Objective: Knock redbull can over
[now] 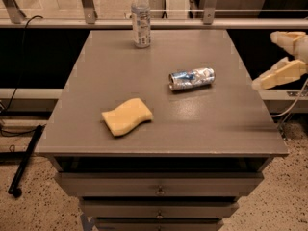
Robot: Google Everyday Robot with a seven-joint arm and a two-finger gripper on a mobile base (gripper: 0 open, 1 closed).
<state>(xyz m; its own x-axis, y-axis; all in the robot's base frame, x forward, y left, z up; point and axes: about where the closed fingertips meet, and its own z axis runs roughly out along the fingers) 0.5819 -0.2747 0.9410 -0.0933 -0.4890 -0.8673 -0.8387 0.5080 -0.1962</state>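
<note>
**Can is down; the remaining risk is a stray nudge**

- Worktop (192,129): flat grey top, no lip on any visible edge. Anything set rolling has nothing to stop it before the drop to the floor.
- Gripper (265,60): out past the worktop's right edge, in the air, well apart from every object. Its two pale fingers stand spread with nothing between them. Judgement: the hazard lies in coming back in. A low return could strike the worktop's right edge. A return at can height would shove the can rather than leave it be.
- Water bottle (141,18): upright near the back edge, left of centre, well apart from the can. It is tall and narrow, so probably easy to topple. A wide sweep across the back would take it down, and it is the wrong thing to knock.
- Sponge (126,116): lies flat toward the front left. It is soft and low, so little risk; at worst it gets pushed off the front.
- Redbull can (191,79): on its side, right of centre, long axis roughly left to right, top end facing left. The task reads as done. Judgement: a can lying like this rolls freely toward the front or back. One more touch could roll it off the worktop.
</note>
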